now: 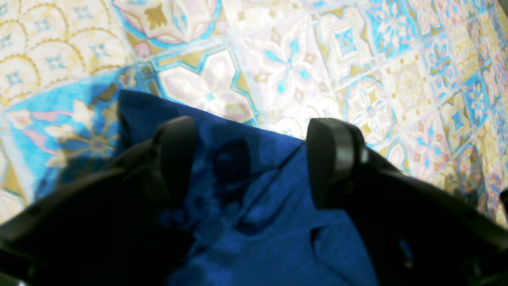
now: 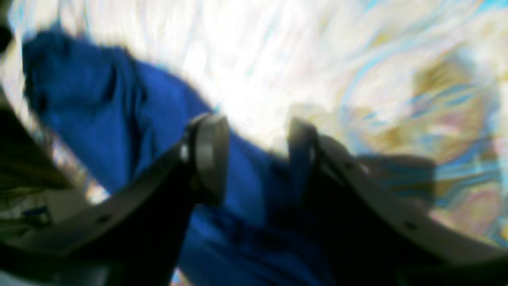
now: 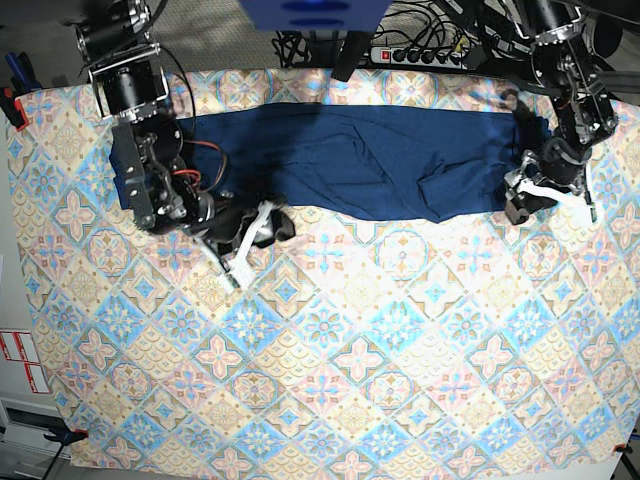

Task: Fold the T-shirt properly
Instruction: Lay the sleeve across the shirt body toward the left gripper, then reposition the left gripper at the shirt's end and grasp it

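The dark navy T-shirt [image 3: 360,160] lies as a long crumpled band across the far part of the table. My left gripper [image 1: 254,155] is open at the shirt's right end [image 3: 528,200], fingers wide apart over a creased fold of the shirt [image 1: 270,206]. My right gripper [image 2: 256,155] is at the shirt's lower left end [image 3: 252,243]. Its fingers stand apart with blue fabric [image 2: 91,99] between and behind them. That view is blurred by motion.
The pastel tile-patterned tablecloth [image 3: 330,340] covers the whole table. Cables and a power strip [image 3: 420,50] lie behind the far edge. The arm bases stand at the far left [image 3: 130,80] and far right [image 3: 560,50].
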{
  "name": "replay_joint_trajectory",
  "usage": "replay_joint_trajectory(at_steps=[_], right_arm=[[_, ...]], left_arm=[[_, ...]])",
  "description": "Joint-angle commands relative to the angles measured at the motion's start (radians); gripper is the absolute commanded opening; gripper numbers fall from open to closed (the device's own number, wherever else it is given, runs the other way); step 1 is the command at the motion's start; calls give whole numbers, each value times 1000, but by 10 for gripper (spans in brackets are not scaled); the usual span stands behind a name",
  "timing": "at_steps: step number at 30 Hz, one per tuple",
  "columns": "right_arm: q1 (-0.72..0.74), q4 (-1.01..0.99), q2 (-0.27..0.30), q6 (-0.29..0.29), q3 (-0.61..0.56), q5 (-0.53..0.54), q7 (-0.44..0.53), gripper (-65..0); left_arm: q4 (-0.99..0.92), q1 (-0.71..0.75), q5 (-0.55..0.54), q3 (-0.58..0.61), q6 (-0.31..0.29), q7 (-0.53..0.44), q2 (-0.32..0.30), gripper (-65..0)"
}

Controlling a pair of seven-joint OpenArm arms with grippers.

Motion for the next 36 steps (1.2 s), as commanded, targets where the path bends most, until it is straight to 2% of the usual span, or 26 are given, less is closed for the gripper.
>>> replay_joint_trajectory(at_steps=[1,6,9,12,16,25,32,36], right_arm=[[17,41,6,7,6,19,25,-408],[19,55,3,7,4,19,25,-408],[22,49,1,7,4,19,25,-407],[23,47,1,7,4,19,25,-407],[36,49,1,7,4,19,25,-407],[33,57,1,7,4,19,20,-407],[31,58,1,7,4,19,20,-407],[31,58,1,7,4,19,20,-407]], left_arm=[[17,-4,-8,-32,2,-25,-28,-239],[12,35,3,-70,2,-21,-119,-239],[-3,56,-2,-63,0,17,-177,-239],[-58,44,-5,-17,0,58,-219,-239],[-117,38,-5,77,0,58,-245,-239],[-123,47,-2,186,0,63,-248,-239],[-175,45,-6,197,0,64,-245,-239],[-175,45,-5,197,0,64,-223,-239]])
